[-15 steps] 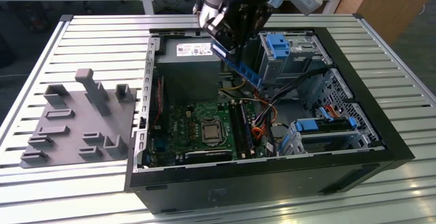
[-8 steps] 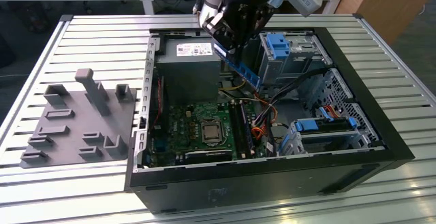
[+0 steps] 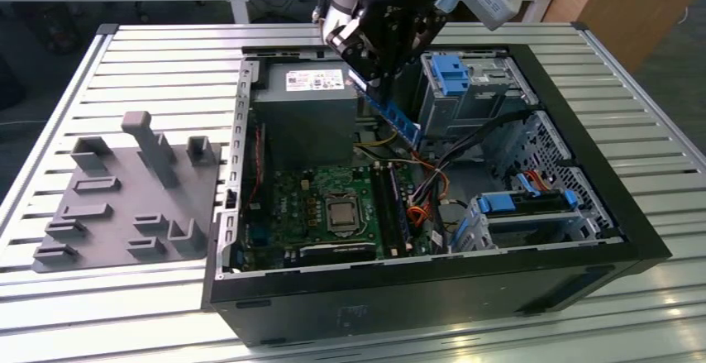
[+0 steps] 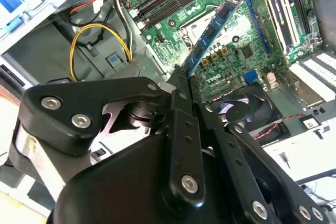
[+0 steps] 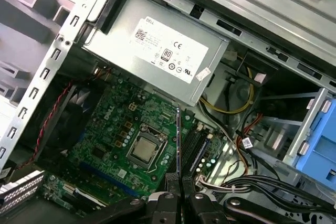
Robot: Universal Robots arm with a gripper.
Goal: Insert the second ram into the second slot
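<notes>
Clamped shut on the second ram between its ends, the claw hangs over the far half of the open computer case. The blue strip slopes down from the fingertips towards the motherboard. It is in the air and touches nothing below.

In the second wrist view the second ram juts out from the claw over the green board, its dark chips in a row. In the first wrist view it shows edge-on, just beside the black memory slots.

To seat it well, I judge the strip must be turned level and parallel to the slots, set squarely over the second one, then pressed straight down with even force. A tilted entry could jam one end or bend the board. The loose cables near the slots should stay out of the path.

The case lies on its side on the slatted bench. Inside are the grey power supply at the far end, the motherboard nearer, and drive cages with blue clips towards the exterior view's right. Whether a slot already holds a strip, I cannot tell. A grey holder sits on the bench at the exterior view's left of the case.
</notes>
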